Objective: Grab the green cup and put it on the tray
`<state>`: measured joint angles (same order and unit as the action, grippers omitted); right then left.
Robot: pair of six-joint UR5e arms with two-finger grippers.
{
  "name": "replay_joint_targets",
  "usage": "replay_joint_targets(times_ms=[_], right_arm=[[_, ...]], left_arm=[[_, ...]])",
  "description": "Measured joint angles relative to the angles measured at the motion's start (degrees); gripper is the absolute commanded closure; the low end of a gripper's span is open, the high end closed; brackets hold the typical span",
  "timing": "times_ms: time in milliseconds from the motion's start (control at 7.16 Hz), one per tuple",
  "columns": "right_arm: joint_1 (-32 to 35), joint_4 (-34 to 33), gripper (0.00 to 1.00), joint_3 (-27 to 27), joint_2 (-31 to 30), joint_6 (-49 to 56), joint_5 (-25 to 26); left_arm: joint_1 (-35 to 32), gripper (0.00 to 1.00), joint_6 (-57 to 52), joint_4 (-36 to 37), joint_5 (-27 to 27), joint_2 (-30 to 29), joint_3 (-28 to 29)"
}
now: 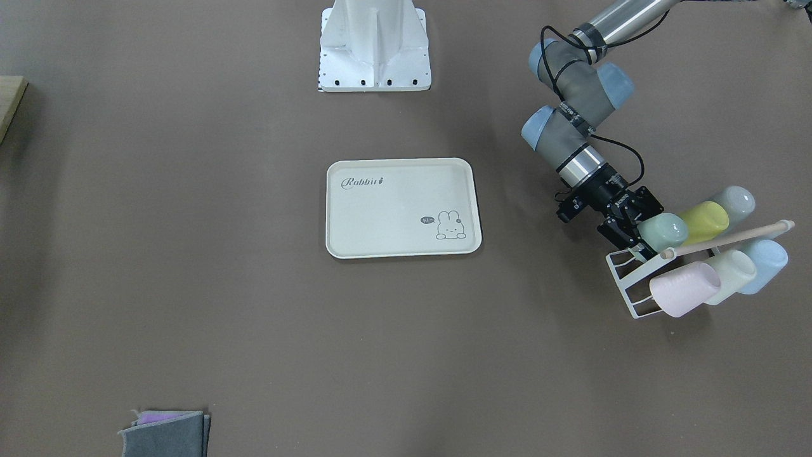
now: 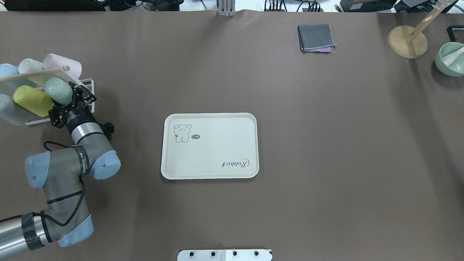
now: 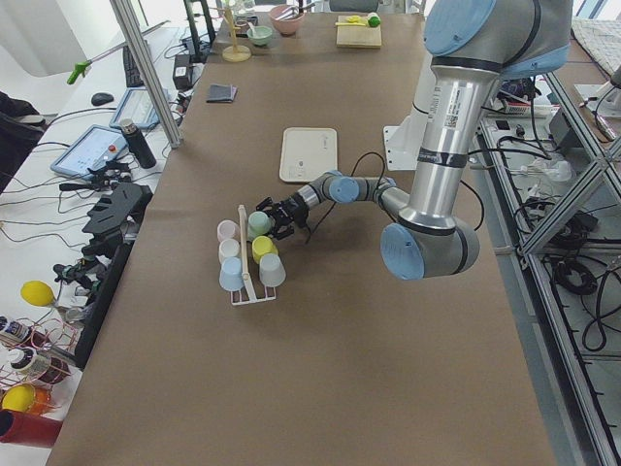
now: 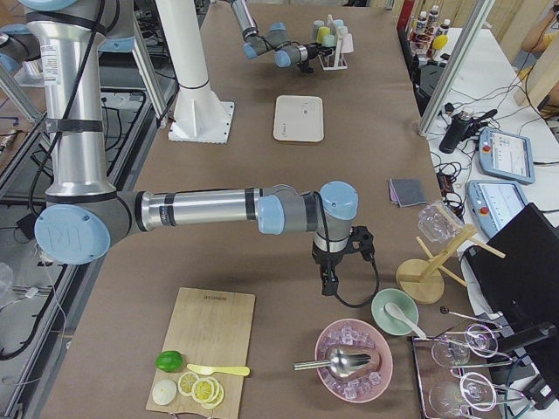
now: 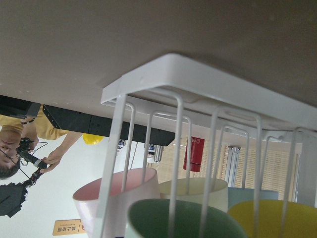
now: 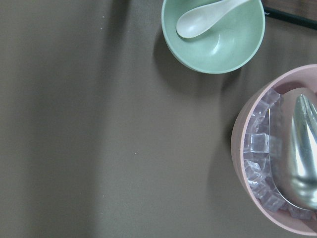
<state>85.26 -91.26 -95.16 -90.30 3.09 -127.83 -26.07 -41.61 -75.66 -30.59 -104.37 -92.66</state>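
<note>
Left hand (image 1: 625, 240) sits right at the mouth of the green cup (image 1: 663, 231), its black fingers against the rim, but no view shows whether they are gripping the cup or only near it, so I cannot tell its grip. The cup itself hangs upside down on the white wire cup rack (image 1: 625, 285) at the robot's left end of the counter (image 1: 190, 254), mouth toward the counter, well apart from the cream Rabbit tray (image 1: 380, 216) in the middle. The main hazard, as I judge it, is the wire peg (image 5: 176, 163), which the left wrist view shows running up into the cup's mouth: a pull sideways, not straight up along the peg, would likely catch the rim and drag or tip the light rack, spilling the other cups. The yellow-green cup (image 1: 704, 220) lies just beside the green one, and I cannot tell whether they touch; a wide finger or a crooked withdrawal could nudge it off its peg. The wooden dowel handle (image 1: 729, 238) crosses close past the cup's base, so a steep lift risks knocking it. A pinch on a thin, smooth plastic rim may also slip once the cup's weight comes free. Lastly, the cup leaves the rack upside down, and set down so on the tray it would stand on its mouth.
</note>
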Motion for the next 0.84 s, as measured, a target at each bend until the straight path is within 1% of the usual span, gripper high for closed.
replay_joint_targets(times_ms=[279,419,838], right_arm=[[1.15,-0.17,0.0,-0.99,-4.16,-0.09,-3.61],[1.8,-0.18,0.0,-1.32,-5.73,-0.08,-4.47],[2.57,-0.03,0.0,-1.18,-8.0,-0.2,-4.41]], left_arm=[[0.22,0.97,-0.49,-0.12,0.01,0.36,-1.78],[0.35,0.97,-1.58,-0.09,0.03,0.61,-2.98],[0.77,0.97,-5.25,0.04,0.12,1.28,-6.25]])
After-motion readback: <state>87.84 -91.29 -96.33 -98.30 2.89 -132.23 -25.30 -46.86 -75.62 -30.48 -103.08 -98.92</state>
